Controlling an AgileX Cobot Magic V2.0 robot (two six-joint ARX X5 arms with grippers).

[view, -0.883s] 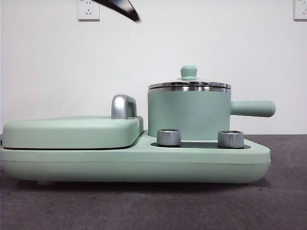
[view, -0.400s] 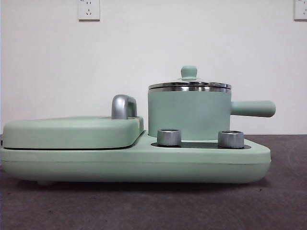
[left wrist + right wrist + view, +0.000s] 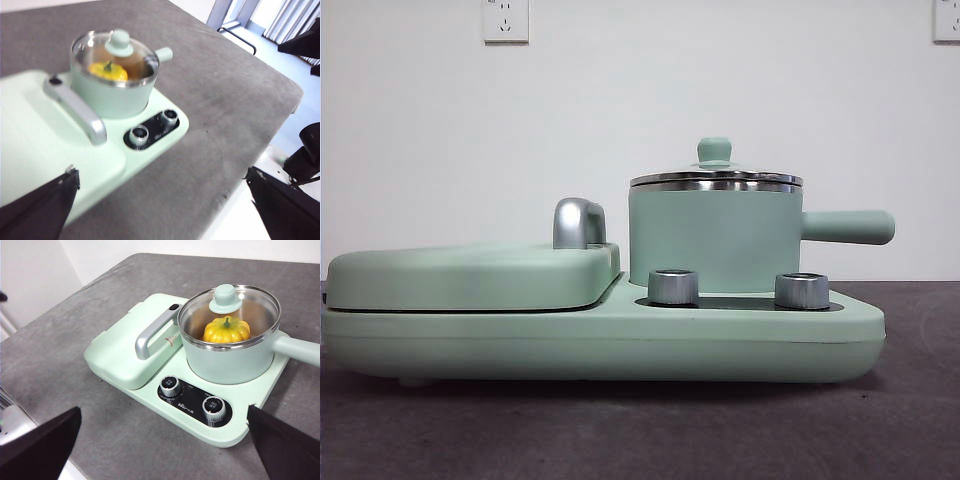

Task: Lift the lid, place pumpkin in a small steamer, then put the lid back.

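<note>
The small steamer (image 3: 710, 240) stands on the right half of the wide mint-green appliance base (image 3: 600, 340), its side handle (image 3: 848, 227) pointing right. The lid (image 3: 715, 178) sits on the steamer, knob up; it also shows in the right wrist view (image 3: 227, 300) and the left wrist view (image 3: 117, 45). The pumpkin (image 3: 226, 331) lies inside the steamer under the glass; the left wrist view (image 3: 107, 71) shows it too. My left gripper (image 3: 162, 200) is open, high and away from the appliance. My right gripper (image 3: 165, 442) is open, high above the table in front of the appliance. Neither shows in the front view.
The flat hinged cover (image 3: 470, 275) with its chrome handle (image 3: 577, 222) fills the base's left half. Two silver knobs (image 3: 672, 286) stand in front of the steamer. The grey table's edge (image 3: 260, 135) is near in the left wrist view. Wall sockets (image 3: 505, 20) hang behind.
A black arm tip at the top of the front view one second ago has left the picture. The steamer, lid and appliance have not moved.
</note>
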